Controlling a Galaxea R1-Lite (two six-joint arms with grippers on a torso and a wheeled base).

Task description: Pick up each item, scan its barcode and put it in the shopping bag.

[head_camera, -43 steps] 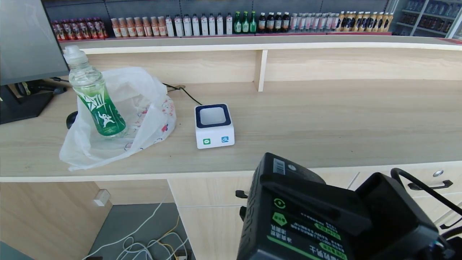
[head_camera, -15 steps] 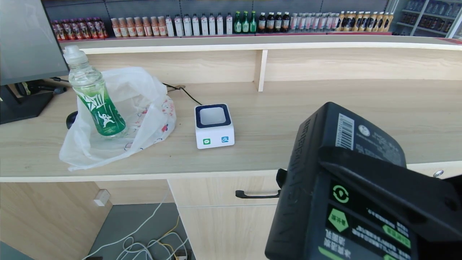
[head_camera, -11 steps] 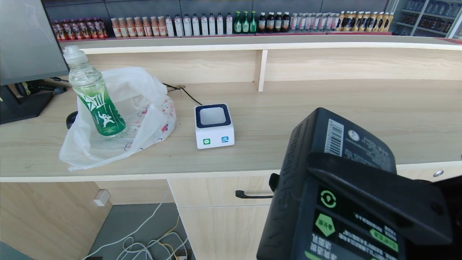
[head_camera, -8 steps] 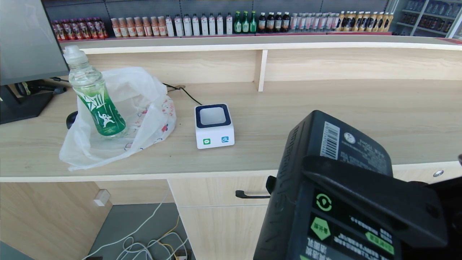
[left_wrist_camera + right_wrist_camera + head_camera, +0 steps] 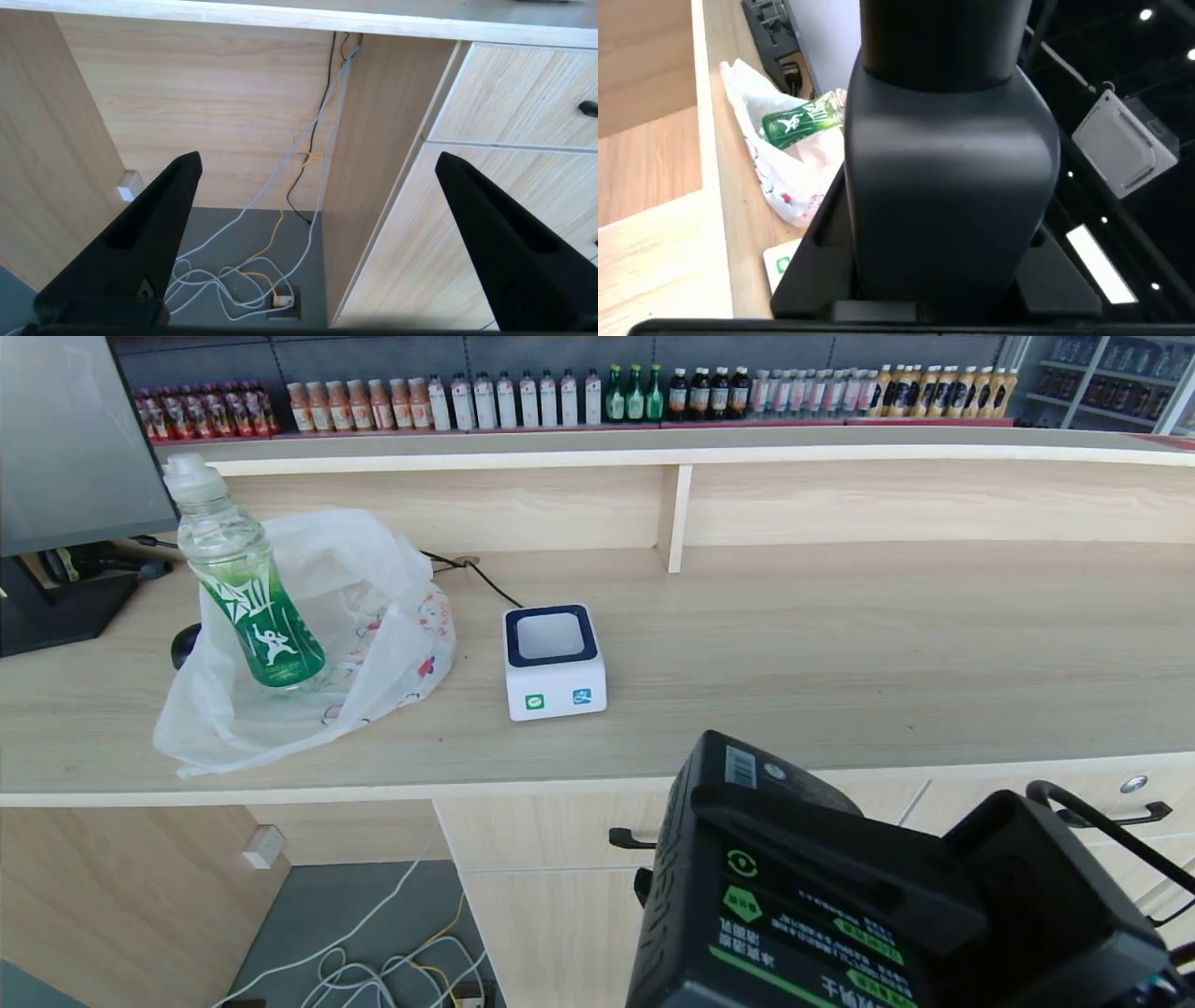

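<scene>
A black container (image 5: 794,933) with green labels and a barcode (image 5: 740,767) hangs low in front of the counter's drawers, at the lower right of the head view. My right gripper (image 5: 868,868) is shut on it, one finger lying across its face. The right wrist view shows the same container (image 5: 943,168) up close. A white scanner (image 5: 553,658) with a dark blue rim sits mid-counter. To its left lies a translucent shopping bag (image 5: 373,616) with a green bottle (image 5: 247,579) standing in it. My left gripper (image 5: 318,163) is open below the counter, holding nothing.
A wooden counter (image 5: 840,644) has a raised back ledge and a divider. A monitor (image 5: 65,448) stands at the far left. Drawer handles (image 5: 1111,817) sit below the counter edge. Loose cables (image 5: 373,952) lie on the floor. Stocked drink shelves (image 5: 597,394) line the back.
The black container, raised over the counter's right part a second ago, has dropped down and leftward below the counter edge. Bag, bottle and scanner have not moved.
</scene>
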